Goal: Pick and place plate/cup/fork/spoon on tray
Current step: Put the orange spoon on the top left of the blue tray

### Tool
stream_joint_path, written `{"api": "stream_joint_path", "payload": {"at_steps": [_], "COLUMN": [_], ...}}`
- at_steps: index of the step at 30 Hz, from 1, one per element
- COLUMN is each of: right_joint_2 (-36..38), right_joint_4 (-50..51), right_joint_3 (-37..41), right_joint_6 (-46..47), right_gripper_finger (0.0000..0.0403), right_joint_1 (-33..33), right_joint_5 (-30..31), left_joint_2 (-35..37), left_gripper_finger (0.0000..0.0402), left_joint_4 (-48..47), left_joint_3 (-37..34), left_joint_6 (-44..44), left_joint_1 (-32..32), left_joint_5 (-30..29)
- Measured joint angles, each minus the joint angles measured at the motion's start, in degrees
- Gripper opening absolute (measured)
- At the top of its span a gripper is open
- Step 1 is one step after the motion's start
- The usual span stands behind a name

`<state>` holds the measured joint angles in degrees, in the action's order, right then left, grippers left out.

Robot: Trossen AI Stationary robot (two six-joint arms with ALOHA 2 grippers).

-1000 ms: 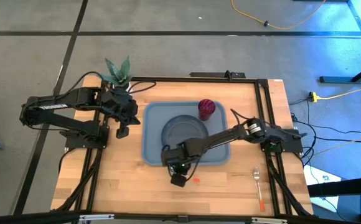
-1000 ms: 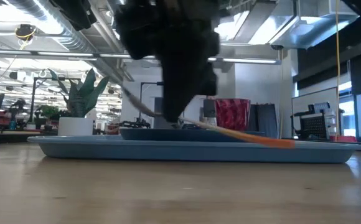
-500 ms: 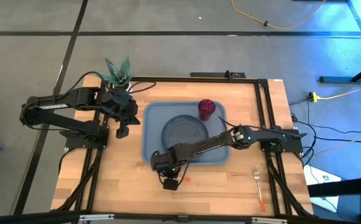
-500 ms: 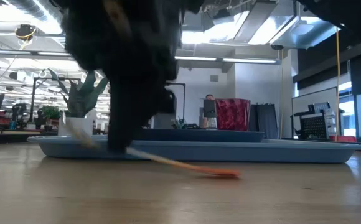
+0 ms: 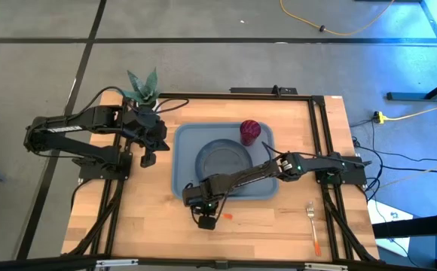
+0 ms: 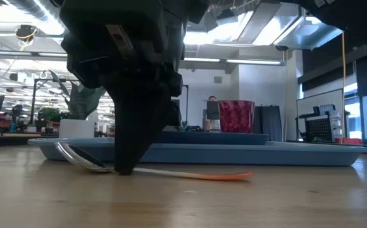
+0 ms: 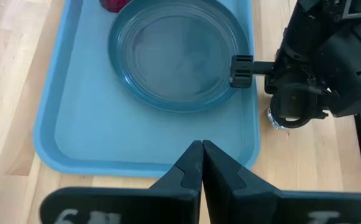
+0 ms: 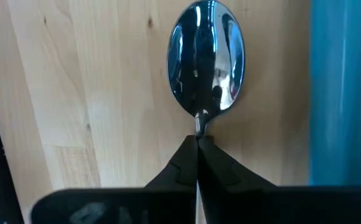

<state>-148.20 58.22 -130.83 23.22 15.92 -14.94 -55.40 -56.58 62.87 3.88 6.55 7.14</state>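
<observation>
Right gripper [image 6: 125, 166], fingers clenched on spoon [image 8: 206, 59] neck, has dropped it flat onto table beside tray [image 5: 182, 154], not on it; left gripper [image 7: 201, 163] clenched idle.

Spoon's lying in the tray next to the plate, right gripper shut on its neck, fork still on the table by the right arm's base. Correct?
Not quite. The spoon is not in the tray; it lies on the bare wooden table just outside the tray's edge, as the right wrist view shows. The rest holds: the right gripper is shut on the spoon's neck, and the fork is on the table by the right arm's base.
</observation>
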Motion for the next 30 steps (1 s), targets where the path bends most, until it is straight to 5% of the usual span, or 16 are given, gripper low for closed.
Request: {"api": "stream_joint_path", "payload": {"at_steps": [8,24,30], "right_joint_2": [0.0,1.6,5.6], "right_joint_4": [-0.1,5.3,6.2], "right_joint_3": [0.1,-3.9,-4.1], "right_joint_6": [0.2,0.5,2.0], "right_gripper_finger": [0.0045,0.0049,0.0049], "right_joint_1": [0.0,0.0,0.0], "right_joint_5": [-0.2,-0.1,2.6], "left_joint_2": [0.0,0.0,-0.1], "left_gripper_finger": [0.0000,0.0001,0.0032], "left_joint_4": [0.0,-2.6,-2.6], "left_joint_3": [0.0,0.0,0.0], "left_joint_6": [0.0,2.0,2.1], "left_joint_1": [0.0,0.0,0.0], "left_joint_5": [0.0,3.8,4.5]}}
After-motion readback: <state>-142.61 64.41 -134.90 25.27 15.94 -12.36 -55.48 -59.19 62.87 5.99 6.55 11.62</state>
